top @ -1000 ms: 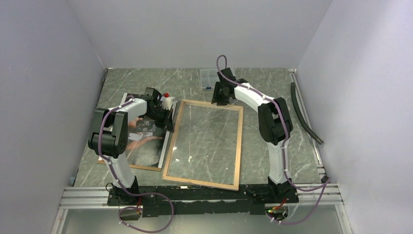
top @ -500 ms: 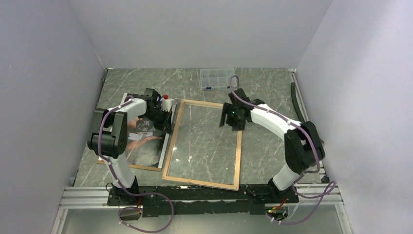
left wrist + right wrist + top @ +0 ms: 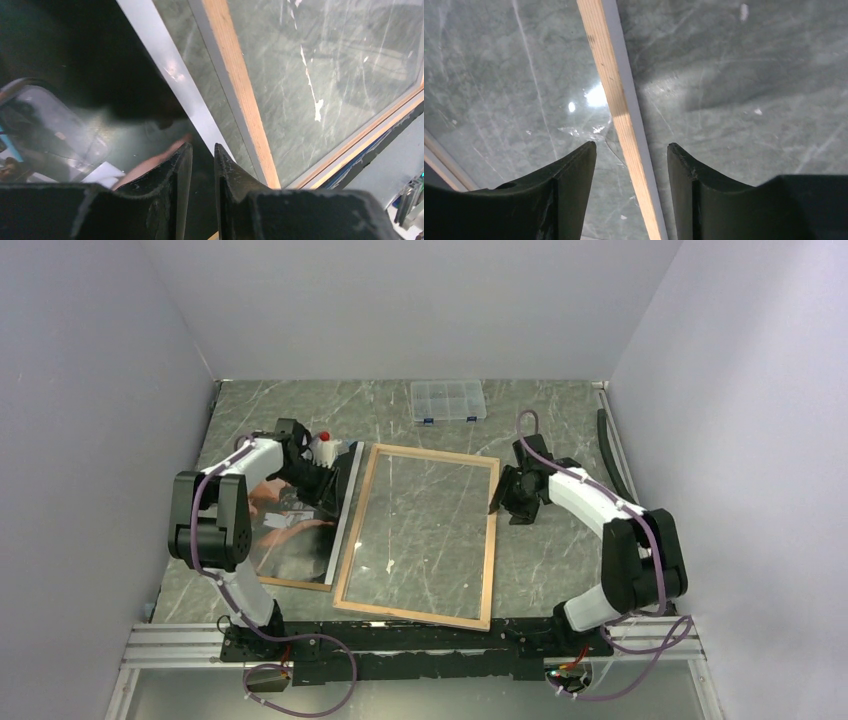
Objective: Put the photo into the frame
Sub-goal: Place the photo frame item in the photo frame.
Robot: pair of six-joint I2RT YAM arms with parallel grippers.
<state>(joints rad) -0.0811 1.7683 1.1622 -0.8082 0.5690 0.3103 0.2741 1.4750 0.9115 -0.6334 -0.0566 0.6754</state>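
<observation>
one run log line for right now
left tool: slightly open over photo | right tool: open, straddling right rail of frame | photo: beside frame, not in it

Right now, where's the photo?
Top view, left side: the photo lies flat, picture up, right beside the left rail of the frame.

Our left arm (image 3: 255, 452) reaches out over the table, and its wrist tips down. Our left gripper (image 3: 200, 150) points down with just a thin gap between its two fingers. Our right arm (image 3: 590, 500) bends at the elbow and reaches in toward the middle. Our right gripper (image 3: 631, 150) points down too, with its fingers wide apart.
</observation>
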